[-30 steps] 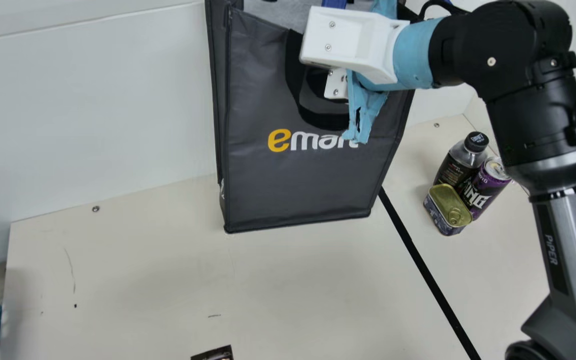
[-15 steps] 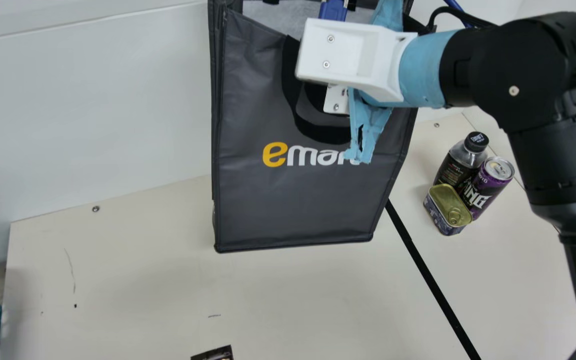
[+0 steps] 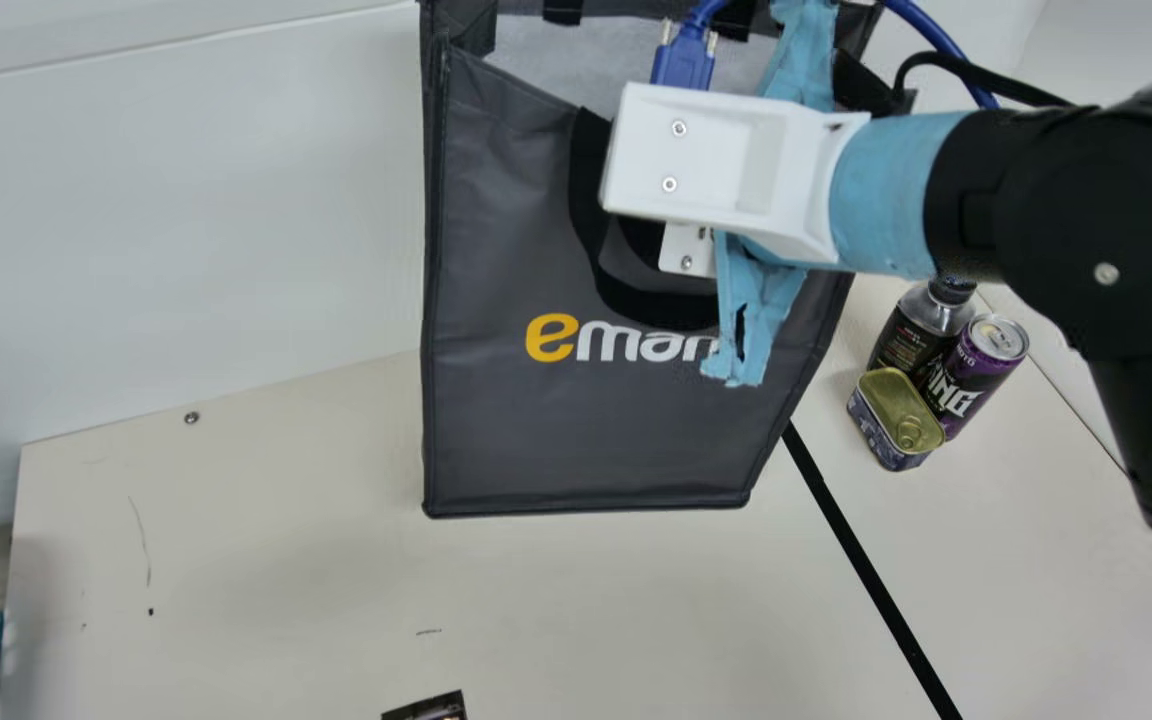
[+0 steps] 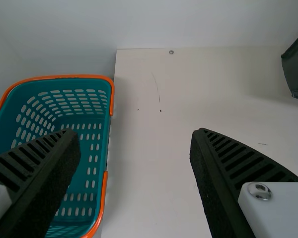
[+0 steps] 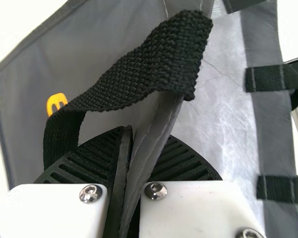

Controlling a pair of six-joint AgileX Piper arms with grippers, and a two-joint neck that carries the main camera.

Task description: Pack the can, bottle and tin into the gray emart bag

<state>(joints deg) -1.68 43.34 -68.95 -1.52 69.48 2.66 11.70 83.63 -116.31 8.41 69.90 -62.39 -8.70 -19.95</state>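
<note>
Shifted lower in the main view, the gray emart bag has its wall pinched by the right gripper, the left gripper gapes empty, and can, bottle and tin cluster outside; positioning the bag seems underway, next needing a steady, upright set-down.

The gray bag looks like coated cloth, smooth with a faint sheen; its black handle is coarse, matt woven webbing. The tin has a glossy gold metal lid, the can a shiny silver metal top. The bottle is clear and glossy at the shoulder. The basket is smooth plastic, the tabletop smooth and mostly matt.
</note>
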